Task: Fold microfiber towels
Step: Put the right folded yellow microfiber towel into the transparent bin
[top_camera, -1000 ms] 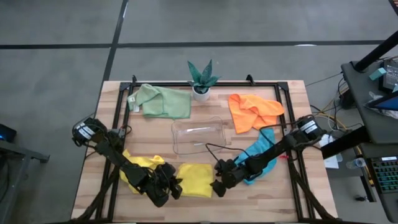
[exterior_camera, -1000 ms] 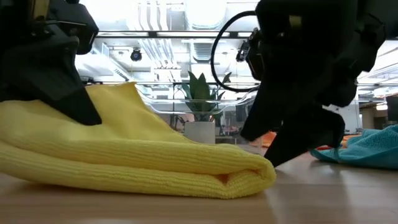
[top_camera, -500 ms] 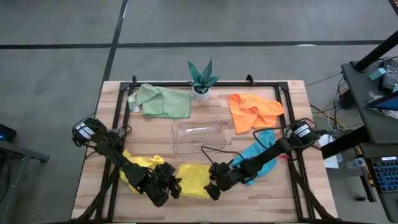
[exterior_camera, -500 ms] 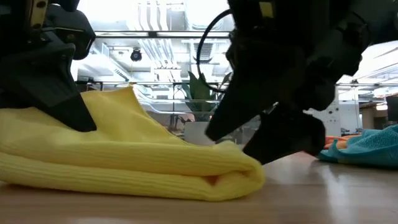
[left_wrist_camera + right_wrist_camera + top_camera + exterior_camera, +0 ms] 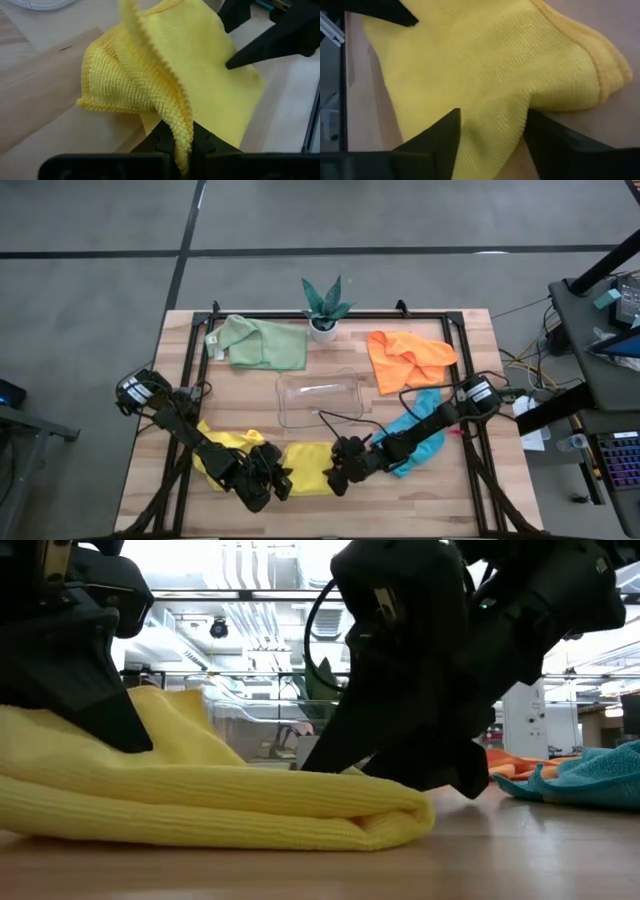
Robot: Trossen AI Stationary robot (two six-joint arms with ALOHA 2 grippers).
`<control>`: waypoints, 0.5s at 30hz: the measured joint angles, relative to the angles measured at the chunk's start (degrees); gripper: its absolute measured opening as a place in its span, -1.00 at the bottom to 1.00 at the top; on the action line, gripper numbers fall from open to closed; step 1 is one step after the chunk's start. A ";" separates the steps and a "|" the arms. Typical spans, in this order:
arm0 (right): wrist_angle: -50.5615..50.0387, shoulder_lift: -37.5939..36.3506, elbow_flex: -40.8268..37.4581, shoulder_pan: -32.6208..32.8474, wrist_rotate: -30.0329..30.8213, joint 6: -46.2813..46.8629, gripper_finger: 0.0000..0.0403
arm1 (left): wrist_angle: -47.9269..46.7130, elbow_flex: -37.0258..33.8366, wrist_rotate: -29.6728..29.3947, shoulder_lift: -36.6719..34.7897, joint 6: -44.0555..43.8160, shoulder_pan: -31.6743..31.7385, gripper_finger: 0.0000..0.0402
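Yellow towel [image 5: 308, 465], near edge of the table [image 5: 470, 510], centre: we log it as partly folded, its middle plainly visible between both grippers from above. Left gripper [image 5: 283, 480] has its fingers pressed together, pinching a raised fold of this towel; the wrist view confirms cloth clamped between them. Right gripper [image 5: 335, 479] has its fingers spread astride the towel's right edge; we cannot tell whether they touch it. Second yellow towel [image 5: 222, 452], left of the first, is mostly hidden under the left arm. Teal towel [image 5: 420, 430] lies partly under the right arm. Orange towel [image 5: 405, 358] sits far right, green towel [image 5: 260, 343] far left.
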 joint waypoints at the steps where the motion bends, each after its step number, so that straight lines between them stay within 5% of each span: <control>1: 0.01 0.14 0.00 -0.05 -0.05 -0.27 -0.13 | -0.02 0.00 0.04 0.00 0.00 0.00 -1.00; 11: 1.08 -1.06 -0.02 -0.01 -0.17 -8.62 -0.86 | 0.03 0.10 -1.12 0.00 0.81 -0.02 -1.00; 15: 0.42 -3.30 -0.02 0.10 -0.15 -11.19 -0.93 | 0.23 0.95 -1.89 -0.57 2.21 -0.12 -1.00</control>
